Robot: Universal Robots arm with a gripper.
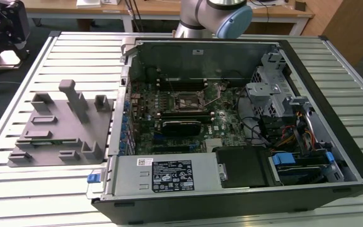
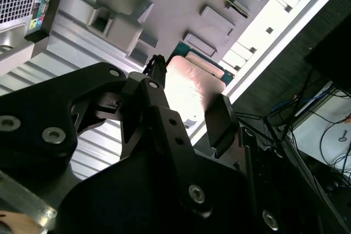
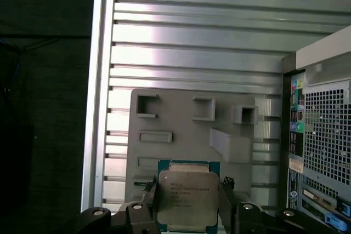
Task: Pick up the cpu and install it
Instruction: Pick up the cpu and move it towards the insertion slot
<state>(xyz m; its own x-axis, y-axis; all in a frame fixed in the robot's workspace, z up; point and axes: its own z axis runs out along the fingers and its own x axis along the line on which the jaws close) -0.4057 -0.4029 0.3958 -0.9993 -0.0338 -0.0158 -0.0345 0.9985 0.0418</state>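
Note:
The cpu is a flat square chip with a silver top plate and a green rim. It sits between the two black fingers of my gripper, which is shut on its opposite edges and holds it well above the grey tray. In the second wrist view the cpu gleams between the same fingers, with the tray far beyond it. In the exterior view the black socket frame lies on the green motherboard inside the open computer case.
The grey tray with upright blocks rests on the slatted metal table, on the exterior view's left of the case. The arm's base stands behind the case. Cables, drive cages and a power supply crowd the case.

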